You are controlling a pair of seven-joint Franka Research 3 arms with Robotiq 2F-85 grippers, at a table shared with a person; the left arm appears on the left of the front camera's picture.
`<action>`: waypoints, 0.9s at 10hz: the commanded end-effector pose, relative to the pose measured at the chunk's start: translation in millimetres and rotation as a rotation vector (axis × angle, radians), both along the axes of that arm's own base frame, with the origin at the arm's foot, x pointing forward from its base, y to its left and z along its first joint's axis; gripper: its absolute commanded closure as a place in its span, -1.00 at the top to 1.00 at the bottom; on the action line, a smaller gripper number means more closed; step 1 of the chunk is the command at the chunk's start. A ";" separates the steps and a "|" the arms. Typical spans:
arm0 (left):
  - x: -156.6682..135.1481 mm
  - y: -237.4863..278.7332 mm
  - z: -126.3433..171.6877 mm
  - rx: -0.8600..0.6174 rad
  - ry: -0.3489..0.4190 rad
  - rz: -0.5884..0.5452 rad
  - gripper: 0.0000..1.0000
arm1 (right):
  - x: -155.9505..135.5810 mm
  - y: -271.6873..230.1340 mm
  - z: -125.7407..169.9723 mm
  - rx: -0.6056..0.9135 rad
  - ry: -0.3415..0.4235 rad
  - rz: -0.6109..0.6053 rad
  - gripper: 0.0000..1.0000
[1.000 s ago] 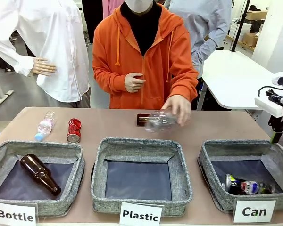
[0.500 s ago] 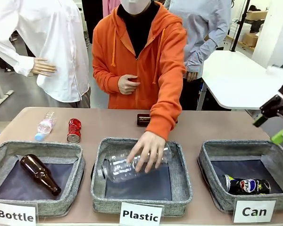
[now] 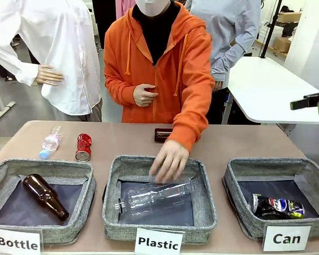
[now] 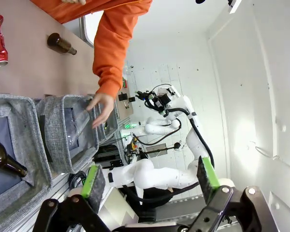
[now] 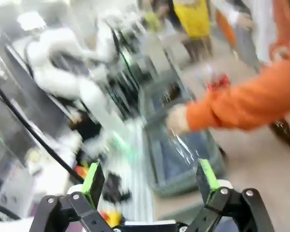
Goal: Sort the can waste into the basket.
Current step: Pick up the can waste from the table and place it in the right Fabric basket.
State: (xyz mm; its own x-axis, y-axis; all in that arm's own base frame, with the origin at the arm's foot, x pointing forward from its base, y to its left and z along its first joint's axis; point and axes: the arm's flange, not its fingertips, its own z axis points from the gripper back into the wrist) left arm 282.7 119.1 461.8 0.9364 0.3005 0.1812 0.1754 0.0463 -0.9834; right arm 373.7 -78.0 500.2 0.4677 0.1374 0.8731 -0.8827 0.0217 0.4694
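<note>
Two cans, front view: the black Pepsi can (image 3: 276, 206) lies inside the Can basket (image 3: 235, 178), the red crushed can (image 3: 83, 147) sits on the table (image 3: 228, 143) far left of that basket, and the right gripper (image 3: 308, 104) hangs high beyond the worktop's right edge. Left wrist view: the left gripper (image 4: 150, 174) has fingers spread, nothing between them. Right wrist view: blurred, right gripper fingers spread wide, empty.

- Left gripper (image 4: 150, 176): jaws wide apart, nothing between them.
- Right gripper (image 3: 310, 102): held high beyond the worktop's (image 3: 239, 141) right edge, lying level, jaws spread, empty.
- Person's reaching hand (image 3: 169, 159): palm down, digits splayed.
- Person's other hand (image 3: 143, 95): curled at the chest.
</note>
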 end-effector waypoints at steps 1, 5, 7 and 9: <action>-2.9 -0.5 2.6 -0.001 0.009 -0.008 1.00 | 15.2 -1.8 -17.6 0.155 0.124 -0.111 1.00; -2.9 -0.5 2.6 -0.001 0.009 -0.008 1.00 | 0.0 0.0 0.0 0.000 0.000 0.000 1.00; -2.9 -0.5 2.6 -0.001 0.009 -0.008 1.00 | 0.0 0.0 0.0 0.000 0.000 0.000 1.00; -2.9 -0.5 2.6 -0.001 0.009 -0.008 1.00 | 0.0 0.0 0.0 0.000 0.000 0.000 1.00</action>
State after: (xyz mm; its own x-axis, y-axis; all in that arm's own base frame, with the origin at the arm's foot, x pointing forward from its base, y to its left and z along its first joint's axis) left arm 282.8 119.0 461.8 0.9365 0.3004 0.1809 0.1752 0.0461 -0.9834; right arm 374.1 -76.7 500.8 0.4860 0.1275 0.8646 -0.8729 0.0228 0.4873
